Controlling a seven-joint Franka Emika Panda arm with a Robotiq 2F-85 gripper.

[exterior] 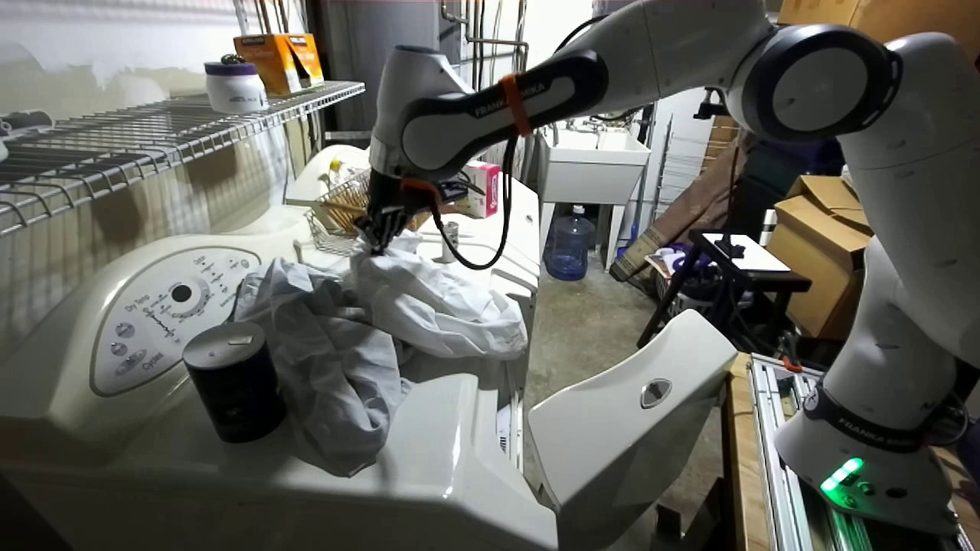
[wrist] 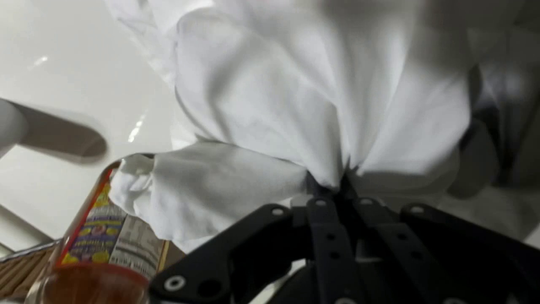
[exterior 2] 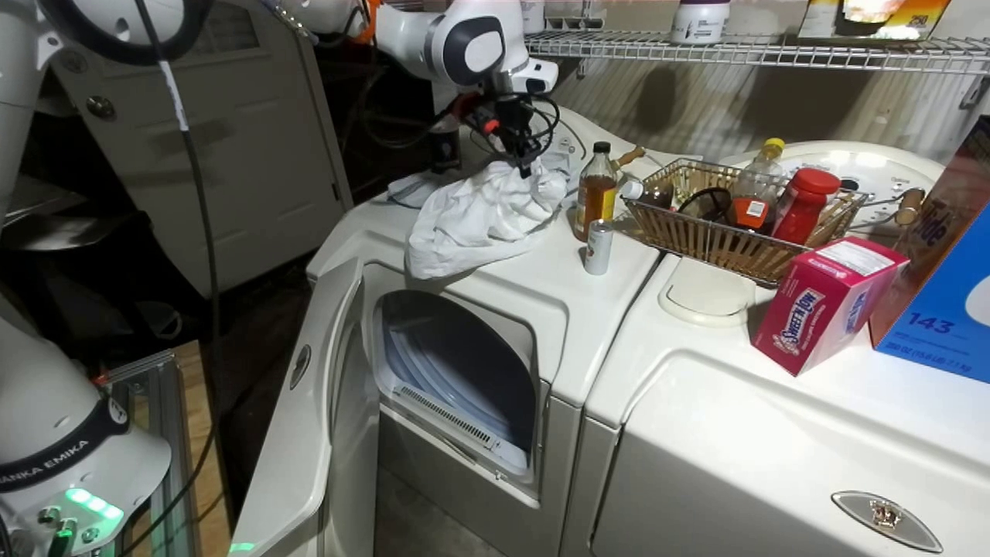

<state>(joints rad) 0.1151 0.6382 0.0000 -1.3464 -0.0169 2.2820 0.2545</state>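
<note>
A gripper (wrist: 331, 189) clenches a gathered fold of white cloth (exterior 2: 483, 213) atop a dryer (exterior 2: 534, 269), its door (exterior 2: 309, 379) standing ajar. The white cloth spreads over the top to the front edge, above the opening (exterior 2: 464, 363); a bottle (exterior 2: 595, 203) and a can (exterior 2: 598, 249) stand near it. In an exterior view, greyer cloth (exterior: 329, 375) lies just beside a dark canister (exterior: 233, 390); whether both fabrics are one piece cannot be told. The step in hand looks like moving the held cloth. Any lift would seem to call for a steady pinch and clearance from the bottle, which a loose end overlaps in the wrist view, contact unclear.
</note>
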